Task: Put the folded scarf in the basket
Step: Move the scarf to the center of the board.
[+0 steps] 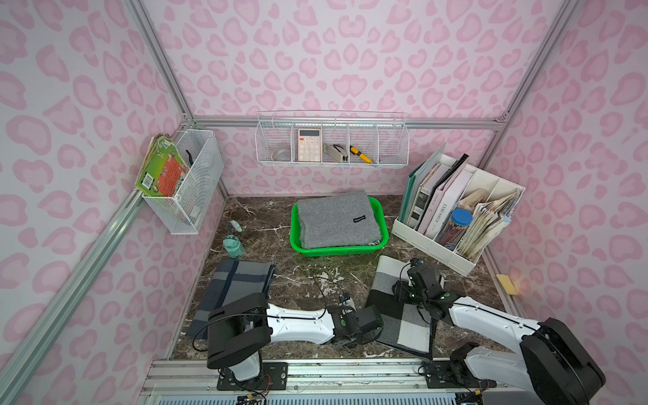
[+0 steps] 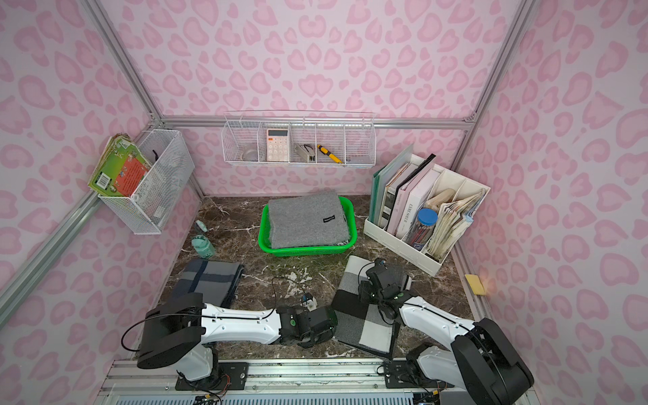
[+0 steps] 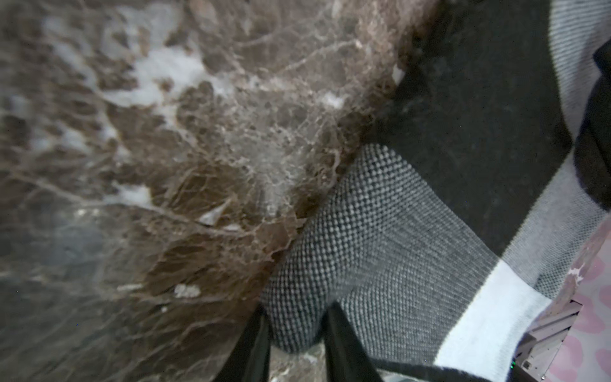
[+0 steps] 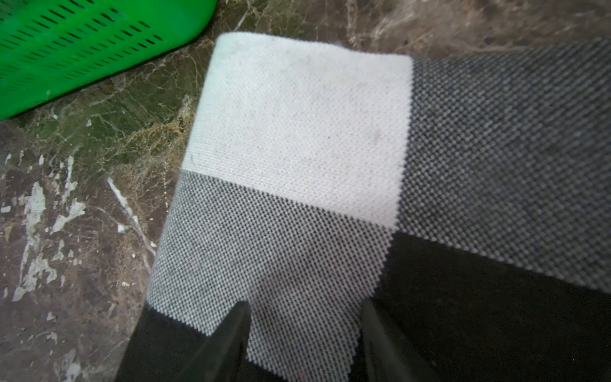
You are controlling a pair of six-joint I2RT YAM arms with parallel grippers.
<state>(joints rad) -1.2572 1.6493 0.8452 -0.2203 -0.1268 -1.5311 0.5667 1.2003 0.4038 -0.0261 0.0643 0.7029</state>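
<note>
Checked scarf point(image 1: 391, 312): flat on marble table point(image 1: 308, 277), front right, apart from green basket point(image 1: 336, 250); long axis front-to-back, far short end toward the basket | Count: three folded scarves (checked scarf; grey scarf point(image 1: 336, 219) in the basket; blue plaid scarf point(image 1: 238, 280) at left), one basket | Left gripper point(image 3: 296, 317): narrow, pinching the checked scarf's edge | Right gripper point(image 4: 304, 314): jaws apart over the scarf's far half

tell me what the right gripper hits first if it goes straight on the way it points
Probably the checked scarf: the right gripper tilts down onto its grey patch, short of the basket.
</note>
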